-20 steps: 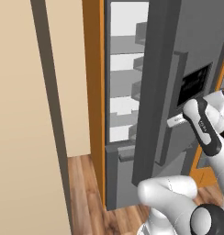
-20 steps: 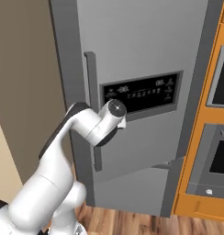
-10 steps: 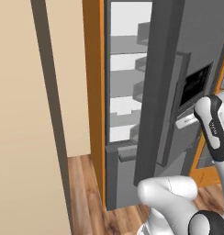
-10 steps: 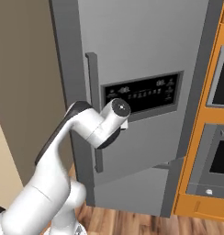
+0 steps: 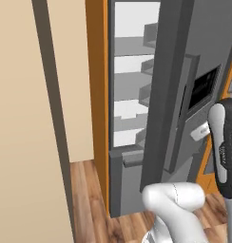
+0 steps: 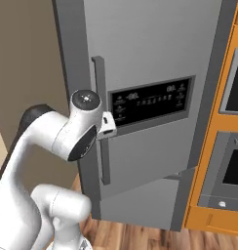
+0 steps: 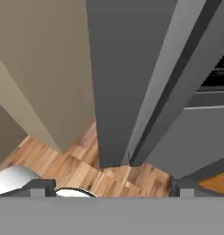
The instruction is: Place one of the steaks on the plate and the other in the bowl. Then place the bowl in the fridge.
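The tall grey fridge [image 5: 132,102] stands with its upper door [image 6: 155,53] swung partly out, so its pale shelves [image 5: 130,109] show in the left base view. The door carries a long vertical handle [image 6: 99,117] and a black display panel [image 6: 150,100]. My gripper [image 6: 107,126] sits at mid-height in front of that handle, also visible as a small white hand [image 5: 202,131]. In the hand view its fingertips [image 7: 38,187] stand far apart, open, looking down along the dark door edge [image 7: 116,87] to the floor. The steaks, plate and bowl are out of view.
A beige wall [image 5: 23,118] with a dark post [image 5: 53,109] closes the left side. Orange cabinetry with built-in ovens [image 6: 228,161] stands right of the fridge. Wooden floor [image 5: 89,199] lies below, and the lower freezer drawer [image 6: 140,205] is closed.
My arm's upper joint has slid right in the left base view and left in the right base view. The fridge door has swung a little further open.
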You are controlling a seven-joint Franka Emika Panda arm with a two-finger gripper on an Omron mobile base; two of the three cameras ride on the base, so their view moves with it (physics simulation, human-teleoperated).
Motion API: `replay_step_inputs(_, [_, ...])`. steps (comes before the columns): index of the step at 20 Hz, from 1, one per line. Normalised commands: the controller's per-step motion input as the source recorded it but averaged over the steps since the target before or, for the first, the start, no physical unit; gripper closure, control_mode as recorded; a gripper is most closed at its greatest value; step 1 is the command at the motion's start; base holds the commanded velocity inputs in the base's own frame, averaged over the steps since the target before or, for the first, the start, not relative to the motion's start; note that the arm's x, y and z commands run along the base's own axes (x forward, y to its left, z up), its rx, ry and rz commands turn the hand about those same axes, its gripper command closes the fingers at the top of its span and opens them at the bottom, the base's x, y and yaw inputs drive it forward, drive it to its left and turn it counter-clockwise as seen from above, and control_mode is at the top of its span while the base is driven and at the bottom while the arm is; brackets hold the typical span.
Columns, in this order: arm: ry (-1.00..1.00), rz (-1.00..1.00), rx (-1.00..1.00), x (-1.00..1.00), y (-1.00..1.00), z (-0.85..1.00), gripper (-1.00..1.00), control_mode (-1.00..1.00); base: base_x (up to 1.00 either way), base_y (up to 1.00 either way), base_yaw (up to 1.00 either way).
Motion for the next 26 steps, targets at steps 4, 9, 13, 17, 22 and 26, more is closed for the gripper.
replay_step_inputs(4, [0.01, 0.18, -0.67, -0.98, 1.0, 0.01, -1.0, -1.0, 0.0, 0.0, 0.0])
replay_step_inputs(9, [0.01, 0.36, -0.63, -0.76, 0.99, 0.0, -1.0, -1.0, 0.0, 0.0, 0.0])
replay_step_inputs(13, [0.13, 0.24, -0.41, 0.09, 0.54, 0.0, -1.0, -1.0, 0.0, 0.0, 0.0])
replay_step_inputs(17, [0.07, 0.09, -0.05, 0.33, 0.09, -0.09, -1.0, -1.0, 0.0, 0.0, 0.0])
replay_step_inputs(22, [0.09, 0.05, 0.01, 0.75, 0.17, -0.1, -1.0, -1.0, 0.0, 0.0, 0.0])
replay_step_inputs(26, [0.1, 0.09, -0.07, 0.7, 0.08, 0.0, -1.0, -1.0, 0.0, 0.0, 0.0])
